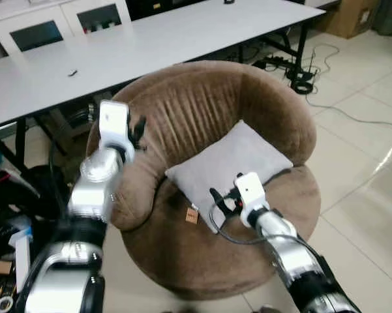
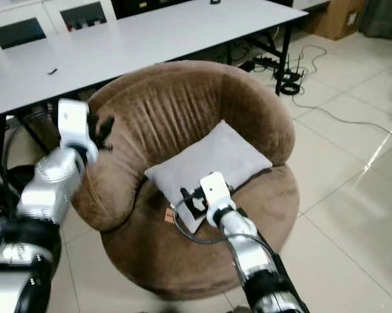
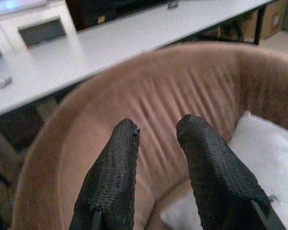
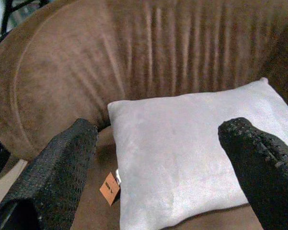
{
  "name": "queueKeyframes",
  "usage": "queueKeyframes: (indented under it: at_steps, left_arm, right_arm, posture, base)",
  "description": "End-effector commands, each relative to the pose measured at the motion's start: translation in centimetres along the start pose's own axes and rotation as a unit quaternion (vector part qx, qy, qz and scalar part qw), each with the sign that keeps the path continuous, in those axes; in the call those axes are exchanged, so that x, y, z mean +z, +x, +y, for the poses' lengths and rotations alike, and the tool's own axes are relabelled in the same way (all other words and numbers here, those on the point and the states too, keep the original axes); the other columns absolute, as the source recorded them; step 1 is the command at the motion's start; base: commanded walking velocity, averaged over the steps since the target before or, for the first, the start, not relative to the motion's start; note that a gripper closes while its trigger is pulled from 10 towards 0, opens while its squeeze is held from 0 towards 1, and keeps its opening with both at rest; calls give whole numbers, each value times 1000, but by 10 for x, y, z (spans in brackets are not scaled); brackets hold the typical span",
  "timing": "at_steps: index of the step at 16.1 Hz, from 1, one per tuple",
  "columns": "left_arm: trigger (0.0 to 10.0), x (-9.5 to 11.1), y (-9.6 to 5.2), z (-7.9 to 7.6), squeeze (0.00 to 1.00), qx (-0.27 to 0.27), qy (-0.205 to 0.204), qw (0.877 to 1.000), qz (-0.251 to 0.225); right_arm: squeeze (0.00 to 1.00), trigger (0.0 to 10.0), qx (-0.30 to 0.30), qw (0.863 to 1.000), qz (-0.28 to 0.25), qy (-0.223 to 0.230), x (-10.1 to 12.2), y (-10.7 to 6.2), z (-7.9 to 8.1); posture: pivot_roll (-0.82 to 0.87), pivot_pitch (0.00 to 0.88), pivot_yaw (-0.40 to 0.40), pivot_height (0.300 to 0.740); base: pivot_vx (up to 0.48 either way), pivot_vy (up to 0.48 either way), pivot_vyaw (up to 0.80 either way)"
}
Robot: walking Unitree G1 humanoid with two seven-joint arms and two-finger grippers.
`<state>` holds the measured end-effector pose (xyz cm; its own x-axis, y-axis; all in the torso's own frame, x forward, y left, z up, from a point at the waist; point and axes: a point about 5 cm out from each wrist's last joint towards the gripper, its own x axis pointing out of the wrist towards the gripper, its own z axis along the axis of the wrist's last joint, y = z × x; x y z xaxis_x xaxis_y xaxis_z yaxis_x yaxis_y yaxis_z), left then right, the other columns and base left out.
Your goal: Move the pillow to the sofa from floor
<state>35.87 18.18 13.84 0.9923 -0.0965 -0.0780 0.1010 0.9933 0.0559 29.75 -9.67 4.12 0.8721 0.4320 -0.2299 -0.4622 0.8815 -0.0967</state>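
One pillow (image 1: 229, 163) on one sofa (image 1: 202, 104); right gripper (image 4: 163, 158) spread wide, left gripper (image 3: 158, 143) parted, both empty

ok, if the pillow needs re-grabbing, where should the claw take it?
Probably the near edge of the pillow, by the orange tag. It leans against the sofa backrest with that edge facing the open right claw, so come in low from the front.
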Motion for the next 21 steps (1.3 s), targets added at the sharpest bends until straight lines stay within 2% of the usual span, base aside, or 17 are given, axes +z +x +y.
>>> queueKeyframes:
  at_steps: [1,3,7,8,11,12,13,14,15,17,21]
  left_arm:
    - [10000,-7,-3,0,0,13,-6,1000,8]
    - [10000,-22,-8,-9,0,4,5,1000,21]
    - [10000,-36,-26,-23,0,-1,-48,999,12]
    - [10000,-47,-40,-26,0,0,-65,998,3]
    - [10000,-67,-55,-21,0,19,-85,996,12]
    - [10000,-87,-72,-13,0,46,-114,992,30]
    - [10000,-92,-78,-10,0,55,-129,990,33]
    - [10000,-102,-93,-7,0,64,-139,987,41]
    - [10000,-106,-97,-8,0,64,-134,988,47]
    - [10000,-107,-99,-11,0,62,-134,988,48]
    - [10000,-97,-87,-17,0,45,-116,992,32]
  right_arm:
    - [0,10000,-9,1000,-5,12,5,6,1]
    - [0,10000,-2,1000,-7,6,8,10,4]
    - [0,10000,2,1000,-1,-6,3,9,4]
    - [0,10000,0,1000,1,0,0,6,1]
    - [0,10000,3,1000,0,16,-5,0,-4]
    - [0,10000,-8,1000,-1,17,-13,-10,-14]
    - [0,10000,-13,1000,-1,16,-15,-14,-18]
    - [0,10000,-25,1000,1,15,-21,-22,-25]
    - [0,10000,-27,1000,3,12,-23,-24,-27]
    - [0,10000,-29,1000,7,6,-26,-26,-27]
    - [0,10000,-19,1000,1,6,-22,-20,-16]
  posture:
    - [-111,0,130,740]
    - [-112,0,128,740]
    - [-104,0,121,740]
    - [-99,0,114,740]
    - [-92,0,104,740]
    - [-88,0,96,740]
    - [-88,0,96,740]
    - [-92,0,92,740]
    - [-93,0,90,740]
    - [-93,0,90,740]
    - [-102,0,96,740]
  base:
    - [0,0,0]
    - [0,0,0]
    - [0,0,0]
    - [0,0,0]
    - [0,0,0]
    - [0,0,0]
    - [0,0,0]
    - [0,0,0]
    - [0,0,0]
    - [0,0,0]
    - [0,0,-138]
